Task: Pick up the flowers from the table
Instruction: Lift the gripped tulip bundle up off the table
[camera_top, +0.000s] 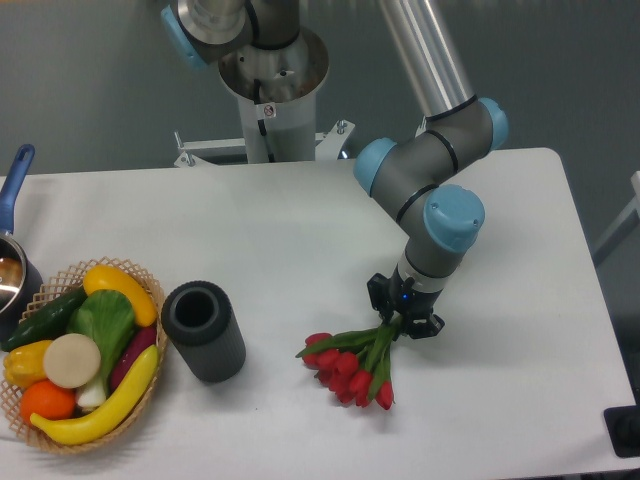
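One gripper under my control clamps the stems of the flowers on the table; light, floppy, bruisable blooms, best held at stems.

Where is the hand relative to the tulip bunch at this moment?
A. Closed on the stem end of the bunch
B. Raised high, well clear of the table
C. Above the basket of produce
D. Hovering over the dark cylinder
A: the hand has its fingers drawn in around the green stems of the flowers, whose red heads lie on the table.
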